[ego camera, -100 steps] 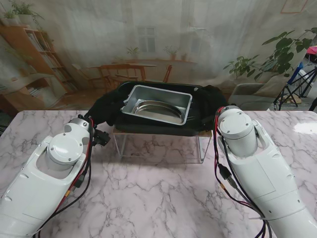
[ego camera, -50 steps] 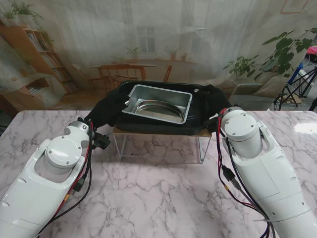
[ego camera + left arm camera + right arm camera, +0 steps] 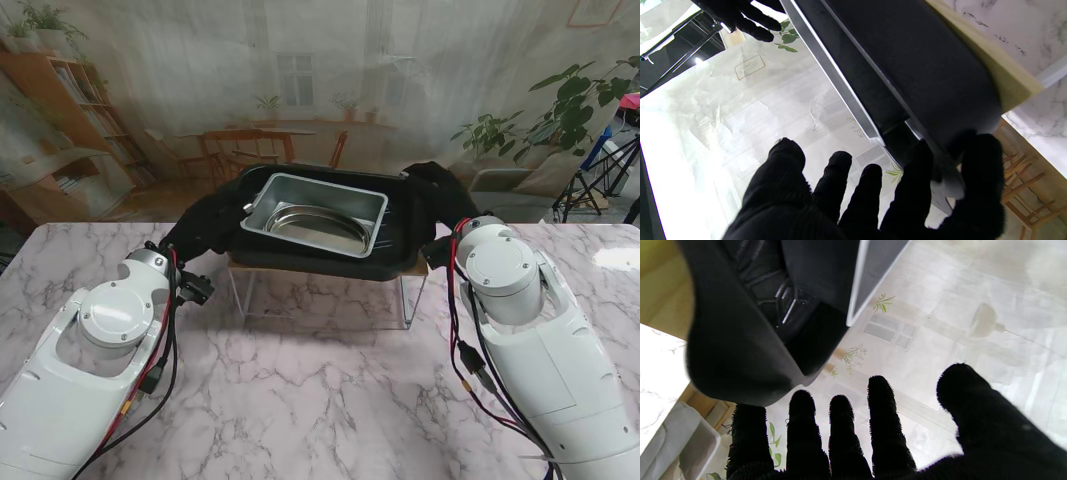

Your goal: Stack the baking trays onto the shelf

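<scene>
A black baking tray [image 3: 322, 262] rests on the small shelf [image 3: 416, 268], a wooden board on wire legs. Inside it sits a silver rectangular tray [image 3: 274, 190] holding a shallow oval silver tray [image 3: 320, 226]. My gloved left hand [image 3: 203, 234] is at the black tray's left end with its fingers spread; in the left wrist view ring and little fingers lie either side of the black tray [image 3: 923, 66] rim without gripping. My right hand [image 3: 437, 196] hovers open beside the right end, and in its wrist view the black tray [image 3: 733, 340] is apart from the spread fingers [image 3: 882, 413].
The marble table [image 3: 320, 400] stretches between my arms and under the shelf. A printed room backdrop hangs behind the shelf. A grey chair [image 3: 500, 190] and a tripod [image 3: 600, 170] stand past the table's far right.
Both arms have risen a little. The right hand has come off the black tray's right end and risen. The left hand has loosened at the left end. The trays stay on the shelf.
</scene>
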{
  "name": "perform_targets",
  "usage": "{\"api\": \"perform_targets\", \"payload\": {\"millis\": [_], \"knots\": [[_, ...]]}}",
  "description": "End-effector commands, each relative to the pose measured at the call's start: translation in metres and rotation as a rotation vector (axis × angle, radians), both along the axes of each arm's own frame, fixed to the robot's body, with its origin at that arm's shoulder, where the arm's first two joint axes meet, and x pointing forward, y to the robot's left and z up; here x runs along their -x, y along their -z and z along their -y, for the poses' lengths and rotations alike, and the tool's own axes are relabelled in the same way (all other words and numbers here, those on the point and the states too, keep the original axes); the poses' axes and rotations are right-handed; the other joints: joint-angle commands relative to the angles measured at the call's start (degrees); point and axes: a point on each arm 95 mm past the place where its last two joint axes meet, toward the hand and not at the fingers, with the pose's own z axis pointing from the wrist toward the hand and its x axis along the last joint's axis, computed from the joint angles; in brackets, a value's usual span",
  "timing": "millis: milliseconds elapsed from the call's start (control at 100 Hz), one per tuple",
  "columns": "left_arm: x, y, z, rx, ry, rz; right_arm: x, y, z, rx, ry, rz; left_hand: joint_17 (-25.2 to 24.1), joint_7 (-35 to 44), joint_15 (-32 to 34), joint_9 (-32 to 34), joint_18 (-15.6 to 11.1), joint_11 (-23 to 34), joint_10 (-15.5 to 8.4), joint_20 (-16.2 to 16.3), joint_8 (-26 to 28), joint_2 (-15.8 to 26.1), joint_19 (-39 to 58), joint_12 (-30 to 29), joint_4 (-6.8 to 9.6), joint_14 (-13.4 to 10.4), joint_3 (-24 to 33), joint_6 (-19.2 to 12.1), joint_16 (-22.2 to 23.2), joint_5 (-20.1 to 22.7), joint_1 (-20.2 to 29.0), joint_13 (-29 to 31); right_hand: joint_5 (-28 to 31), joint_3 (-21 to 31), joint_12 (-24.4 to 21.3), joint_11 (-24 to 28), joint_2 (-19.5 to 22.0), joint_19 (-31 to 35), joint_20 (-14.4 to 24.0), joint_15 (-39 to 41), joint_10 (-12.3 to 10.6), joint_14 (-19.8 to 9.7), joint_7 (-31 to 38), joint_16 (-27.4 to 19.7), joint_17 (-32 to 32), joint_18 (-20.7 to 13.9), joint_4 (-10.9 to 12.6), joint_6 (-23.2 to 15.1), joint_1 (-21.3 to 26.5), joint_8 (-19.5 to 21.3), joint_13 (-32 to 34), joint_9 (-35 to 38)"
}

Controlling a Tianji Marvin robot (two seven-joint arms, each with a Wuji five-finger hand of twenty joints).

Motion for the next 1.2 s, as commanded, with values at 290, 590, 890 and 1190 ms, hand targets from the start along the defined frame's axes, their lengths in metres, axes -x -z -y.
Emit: {"api": "perform_targets", "payload": {"millis": [290, 590, 890, 1190], "knots": [[0.006, -0.014, 0.001, -0.010, 0.032, 0.033, 0.005, -0.009, 0.004, 0.010, -0.012, 0.031, -1.66, -1.25, -1.63, -1.82, -19.29, -1.93, -1.71, -1.41, -0.84, 0.74, 0.91, -1.36, -0.12, -0.35, -1.60, -2.26, -0.99, -2.17, -2.29, -1.06, -1.96, -1.42, 0.48, 1.49, 0.56, -0.01, 1.72, -1.51, -1.87, -2.91, -0.23, 0.11, -0.26, -2.62, -0.24, -2.75, -2.34, 0.96, 0.34, 0.00], [0.018, -0.015, -0.016, -0.026, 0.017, 0.058, 0.014, -0.012, 0.014, 0.028, -0.020, 0.056, -2.56, -1.70, -2.59, -1.80, -16.30, -3.52, -1.84, -1.68, -1.07, 0.34, -0.25, -1.72, -0.26, -0.01, -1.69, -3.18, -1.70, -2.55, -3.47, -1.66, -1.82, -1.56, 0.40, 1.32, 0.55, -0.63, 2.23, -1.74, -1.79, -2.90, -0.38, 0.12, -0.31, -2.54, -0.22, -2.78, -2.33, 0.95, 0.35, 0.13], [0.036, -0.020, -0.035, -0.053, 0.009, 0.124, 0.029, -0.017, 0.020, 0.050, -0.052, 0.088, -5.30, -1.79, -3.48, -0.31, -15.26, -4.52, -1.75, -1.98, -1.10, 0.42, -1.66, -1.52, -0.31, -1.66, -1.57, -3.41, -1.97, -2.48, -4.01, -2.27, -1.63, -1.80, 0.27, 0.99, 0.61, -1.68, 2.64, -2.30, -1.68, -3.29, -0.61, -0.01, -0.91, -3.66, -0.24, -2.74, -2.34, 0.91, -0.01, 0.44], [0.064, -0.030, -0.042, 0.046, 0.029, 0.267, 0.065, -0.018, 0.019, 0.057, -0.161, 0.176, -9.95, 0.06, -6.59, 6.90, -22.95, -4.71, -0.03, -5.69, -0.08, 1.97, -8.92, -0.19, -0.41, -4.17, -1.65, -0.92, -3.11, 3.13, -2.74, -3.20, 0.64, -2.05, -0.33, -0.66, 0.43, -5.66, 3.24, -4.23, -2.52, -4.22, -1.60, -0.79, -1.64, -4.95, -0.33, -3.35, -2.36, 0.55, -0.61, 2.04]]}}
